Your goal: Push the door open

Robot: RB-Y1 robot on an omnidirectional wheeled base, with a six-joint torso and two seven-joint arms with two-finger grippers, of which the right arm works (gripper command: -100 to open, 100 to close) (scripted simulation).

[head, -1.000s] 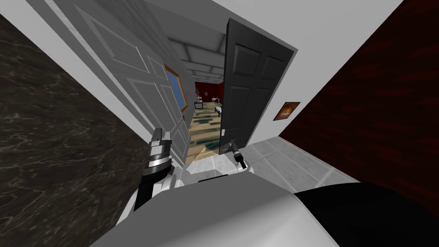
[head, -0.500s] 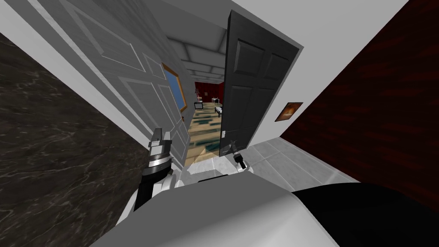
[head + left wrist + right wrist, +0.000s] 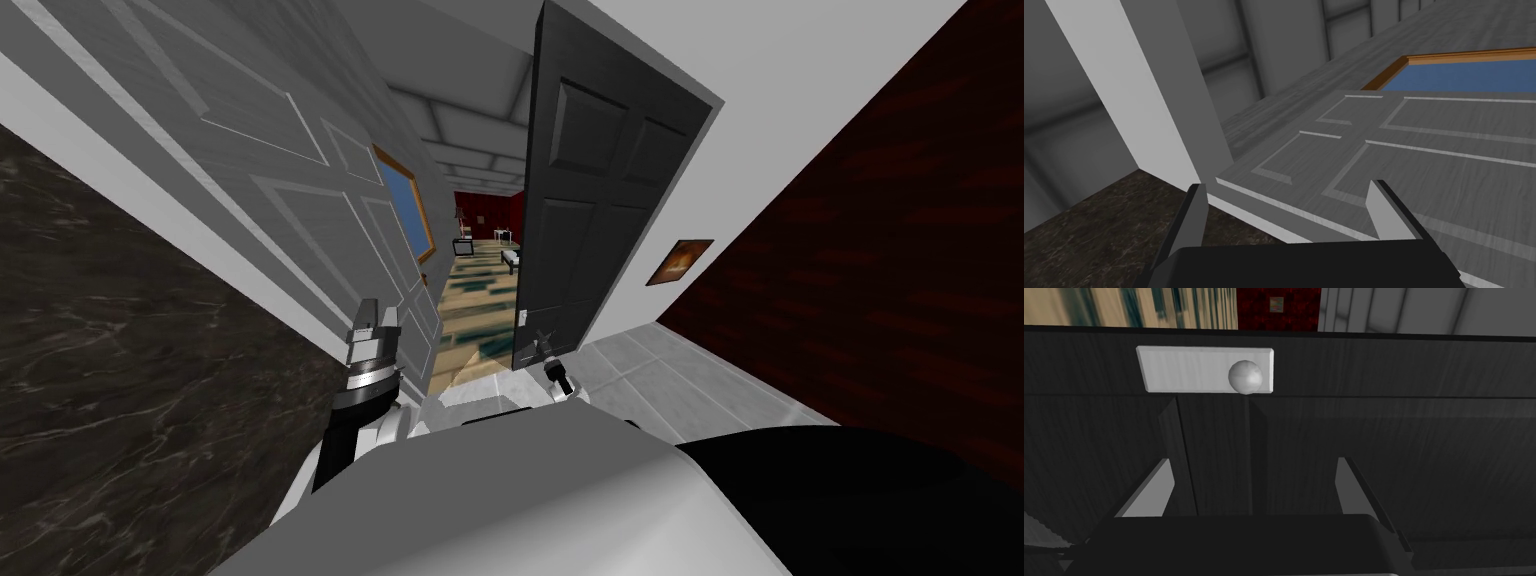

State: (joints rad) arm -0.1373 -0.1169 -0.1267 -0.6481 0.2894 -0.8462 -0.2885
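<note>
A dark panelled door [image 3: 590, 200] stands partly open at the right of the doorway, with a white plate and round knob [image 3: 1245, 377] near its free edge. My right gripper [image 3: 543, 340] is open and sits low against this door's face, just below the knob; in the right wrist view the right gripper [image 3: 1254, 485] has the dark door surface [image 3: 1399, 438] close in front of it and nothing between its fingers. A grey panelled door [image 3: 300, 170] stands open on the left. My left gripper [image 3: 374, 322], open and holding nothing, is beside that grey door [image 3: 1424, 165].
A dark marbled wall [image 3: 120, 350] runs along my left, with a white door frame [image 3: 1149, 100] beside it. A dark red wall [image 3: 900, 280] closes the right. Grey floor tiles [image 3: 660, 375] lie at the right. Beyond the gap lies a patterned beige floor [image 3: 480, 290].
The whole head view has shifted a little as I moved forward. The dark door's face looks broader and nearer. Both grippers keep their places relative to my body.
</note>
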